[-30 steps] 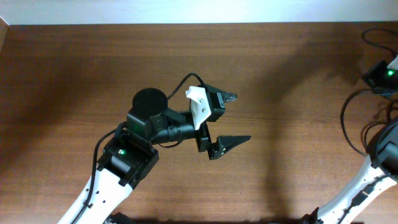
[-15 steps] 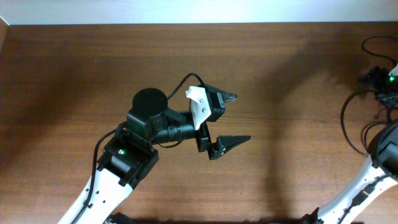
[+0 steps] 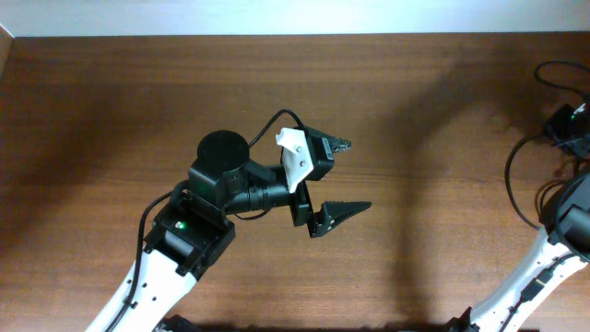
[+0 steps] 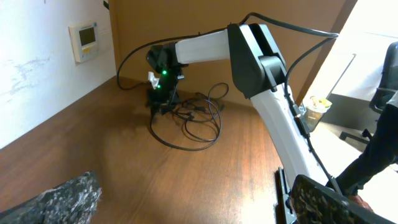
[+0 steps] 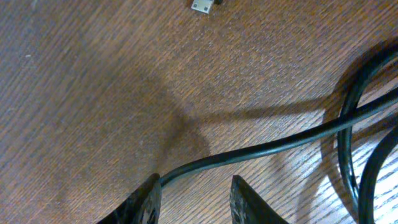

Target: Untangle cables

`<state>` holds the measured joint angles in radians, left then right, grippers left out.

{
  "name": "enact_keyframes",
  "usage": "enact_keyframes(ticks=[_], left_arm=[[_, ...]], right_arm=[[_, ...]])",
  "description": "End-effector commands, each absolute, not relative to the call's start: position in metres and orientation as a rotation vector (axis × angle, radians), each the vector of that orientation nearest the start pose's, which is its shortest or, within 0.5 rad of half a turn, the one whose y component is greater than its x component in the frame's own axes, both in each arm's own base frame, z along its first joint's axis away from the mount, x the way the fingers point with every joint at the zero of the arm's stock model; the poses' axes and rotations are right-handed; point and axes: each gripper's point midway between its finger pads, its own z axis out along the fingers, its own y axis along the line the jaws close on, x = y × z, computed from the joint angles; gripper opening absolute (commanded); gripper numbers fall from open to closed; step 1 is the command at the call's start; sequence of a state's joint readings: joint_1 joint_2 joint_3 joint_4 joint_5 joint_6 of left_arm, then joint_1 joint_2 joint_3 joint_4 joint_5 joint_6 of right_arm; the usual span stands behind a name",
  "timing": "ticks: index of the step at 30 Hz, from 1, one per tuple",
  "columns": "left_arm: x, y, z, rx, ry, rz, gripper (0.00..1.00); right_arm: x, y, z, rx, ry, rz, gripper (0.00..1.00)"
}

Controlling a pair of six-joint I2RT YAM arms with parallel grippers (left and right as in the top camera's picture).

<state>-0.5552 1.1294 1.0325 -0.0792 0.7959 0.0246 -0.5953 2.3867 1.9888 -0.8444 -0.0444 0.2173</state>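
Left tool [image 3: 359,173] wide open, right tool [image 5: 196,193] partly open; one knot of cables [image 4: 193,114], one metal plug [image 5: 202,5].

Overhead top-down; both wrists toward cables [image 5: 267,148]

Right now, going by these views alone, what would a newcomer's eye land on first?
The left end effector hangs wide open over the middle of the wooden table. The action is at the far right edge, where the right end effector is down among the loose black cables. Its wrist view shows one strand running up to one of its fingers, with a small metal plug lying beyond.
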Motion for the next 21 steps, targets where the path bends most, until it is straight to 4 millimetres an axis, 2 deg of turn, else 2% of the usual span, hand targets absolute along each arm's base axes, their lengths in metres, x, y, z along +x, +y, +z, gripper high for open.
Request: enact_keyframes(ticks=[1,2,3,4,9,10,11,13,14,15,16,17,18,20,21], left_arm=[[0.229,-0.286,0.363,1.057,1.455,-1.067,0.99],[0.229,-0.286,0.363,1.057,1.454,-1.067,0.99],[0.229,-0.286,0.363,1.057,1.455,-1.067,0.99],[0.229,-0.286,0.363,1.057,1.454,-1.067,0.99],[0.229,-0.286,0.363,1.057,1.459,-1.068,0.99],[0.229,-0.286,0.361,1.057,1.466,-1.070,0.99],[0.229,-0.286,0.361,1.057,1.465,-1.069,0.99],[0.229,-0.286,0.361,1.057,1.466,-1.070,0.99],[0.229,-0.286,0.360,1.057,1.475,-1.072,0.99],[0.229,-0.286,0.358,1.058,1.482,-1.074,0.99],[0.229,-0.285,0.358,1.058,1.486,-1.074,0.99],[0.229,-0.286,0.358,1.057,1.481,-1.073,0.99],[0.229,-0.286,0.360,1.057,1.473,-1.071,0.99],[0.230,-0.286,0.365,1.056,1.448,-1.066,0.99],[0.230,-0.286,0.368,1.051,1.435,-1.069,0.99]], right_arm=[[0.452,-0.293,0.004,1.107,2.626,-0.077,0.36],[0.453,-0.289,-0.004,1.102,2.644,-0.070,0.35],[0.457,-0.284,-0.009,1.088,2.651,-0.067,0.13],[0.460,-0.283,-0.009,1.079,2.649,-0.067,0.04],[0.488,-0.275,0.012,1.011,2.576,0.064,0.04],[0.496,-0.274,0.021,0.992,2.551,0.092,0.09],[0.500,-0.276,0.029,0.983,2.536,0.092,0.19],[0.504,-0.283,0.045,0.978,2.513,0.063,0.22],[0.505,-0.291,0.059,0.975,2.495,0.049,0.31],[0.504,-0.294,0.070,0.980,2.487,0.055,0.31],[0.501,-0.290,0.079,0.976,2.501,0.102,0.43],[0.501,-0.276,0.088,0.841,2.548,0.193,0.95],[0.496,-0.258,0.091,0.767,2.597,0.288,0.98],[0.482,-0.231,0.087,0.764,2.674,0.416,0.99],[0.477,-0.215,0.087,0.696,2.713,0.484,0.99]])
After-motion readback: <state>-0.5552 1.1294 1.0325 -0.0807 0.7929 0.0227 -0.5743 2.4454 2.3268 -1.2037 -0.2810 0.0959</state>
